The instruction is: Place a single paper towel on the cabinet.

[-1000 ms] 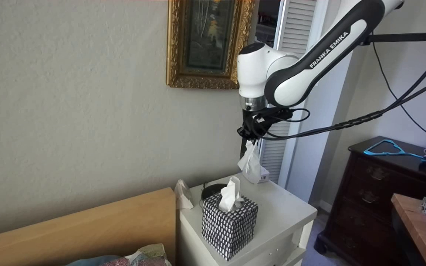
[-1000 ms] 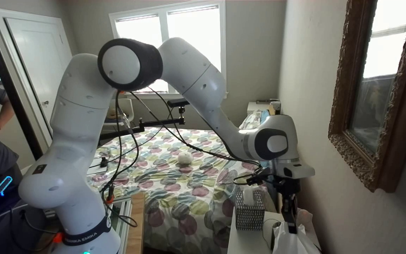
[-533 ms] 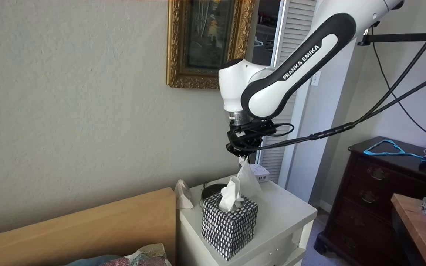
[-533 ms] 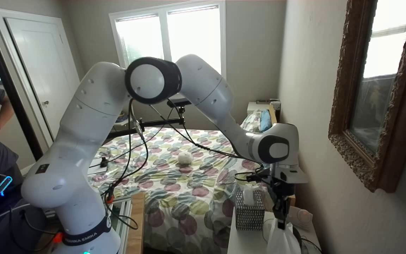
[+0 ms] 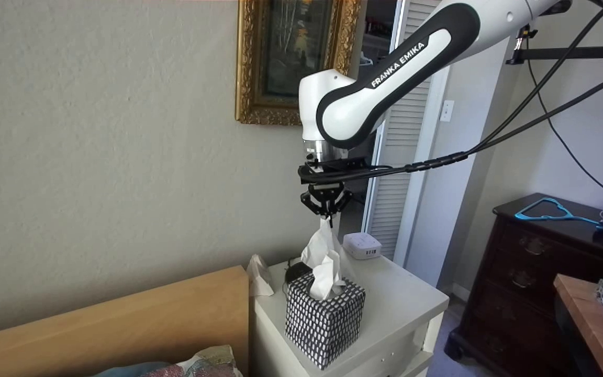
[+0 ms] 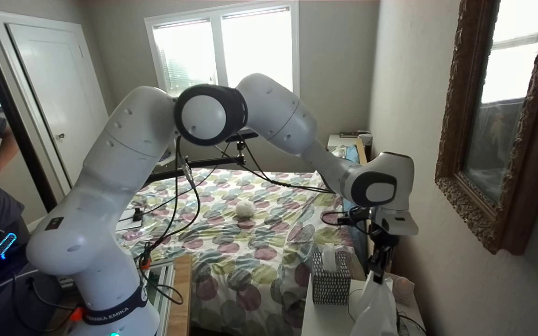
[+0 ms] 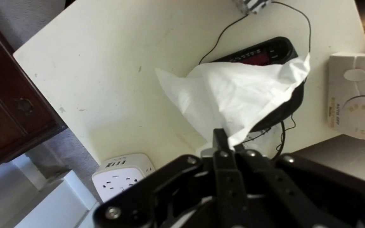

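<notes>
Wrist view: cabinet (image 7: pixel 112 79) top fills much of the ground below you, with a broad bare stretch off to one side; treat that as your target. Gripper (image 7: pixel 230 145) hangs above it, fingers brought together, just a thin pinch of load between the tips. In an exterior view, patterned tissue box (image 5: pixel 327 320) stands on that top, its own tissue (image 5: pixel 325 276) overlapping your load by line of sight; steer wide, don't snag it. Clock radio (image 7: pixel 277 50) is partly hidden under the drape; likely the main hazard, since letting go here could leave the sheet on it. Paper towel (image 7: pixel 246 91) hangs from the tips by one corner; can't tell if its lower end touches anything. You're probably placing: shift to bare surface, lower until the hem folds, part the fingers slowly, lift straight up. Watch that pinched corner; thin sheet may cling.
</notes>
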